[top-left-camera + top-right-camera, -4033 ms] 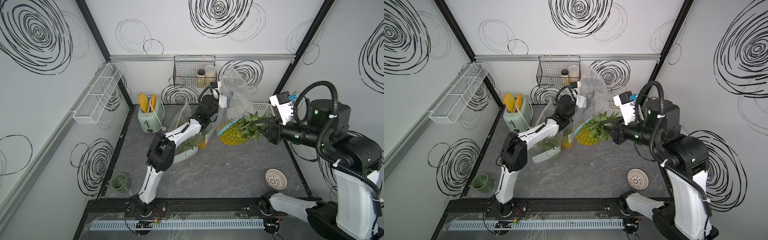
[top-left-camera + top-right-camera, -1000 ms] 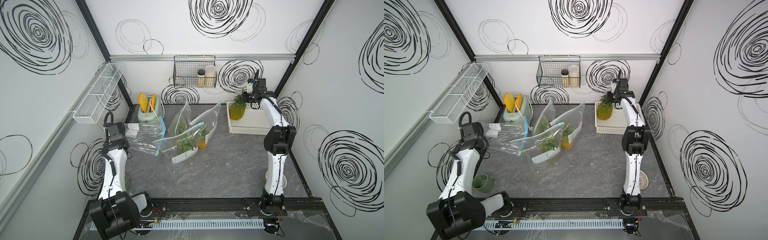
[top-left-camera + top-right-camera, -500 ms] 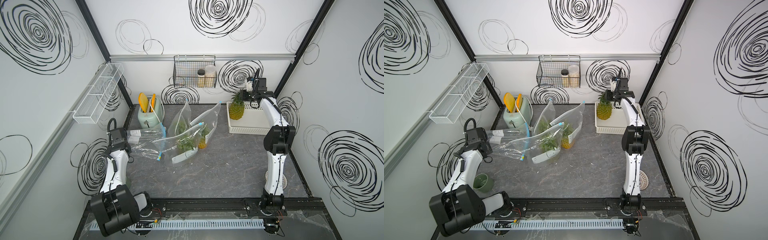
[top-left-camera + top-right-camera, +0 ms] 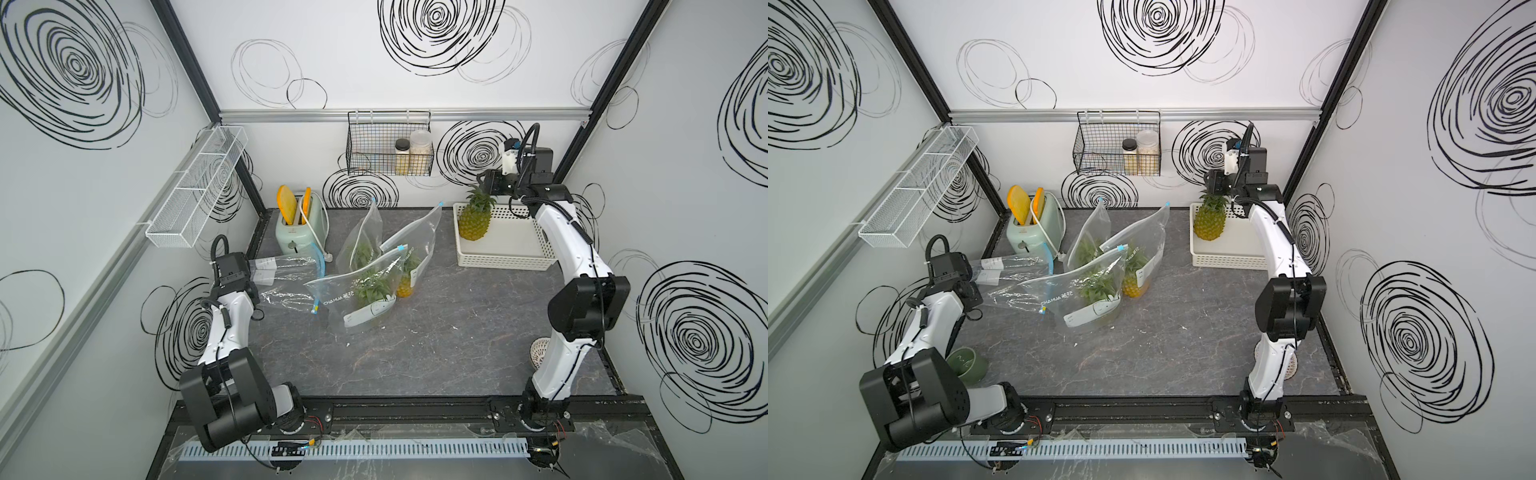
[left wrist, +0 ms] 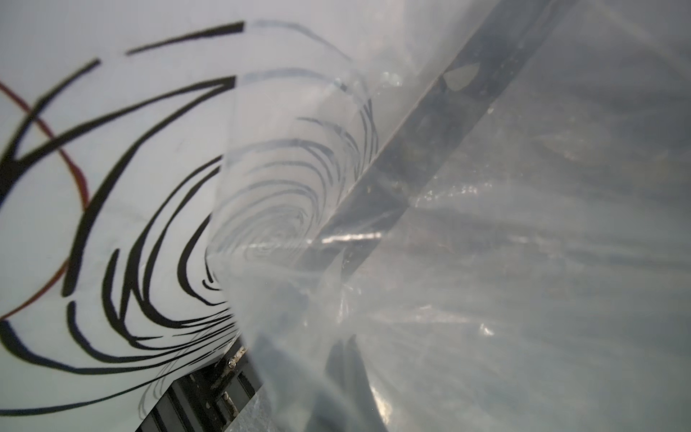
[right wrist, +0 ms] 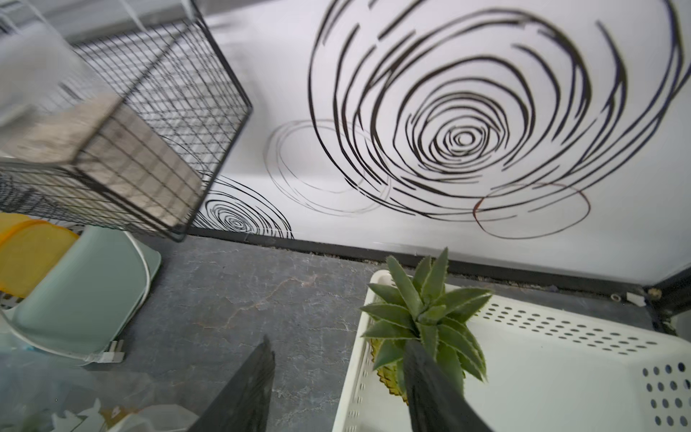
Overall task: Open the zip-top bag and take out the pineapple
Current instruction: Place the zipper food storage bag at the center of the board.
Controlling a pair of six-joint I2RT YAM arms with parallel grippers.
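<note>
The right hand, fingers parted and empty, hovers at the upright pineapple's one o'clock; the left hand pinches the bag.

Pineapple in basket back right, zip-top bag far left — other bags between, toaster behind.

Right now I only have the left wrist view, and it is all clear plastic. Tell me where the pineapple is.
Observer: The pineapple stands upright in the white basket, back right corner.
Operator: Give me the right gripper.
Observer: The right gripper is open, close by the pineapple's leaves, gripping nothing.
Operator: Now say what my plastic is.
Observer: An empty bag, held by the shut left gripper.
</note>
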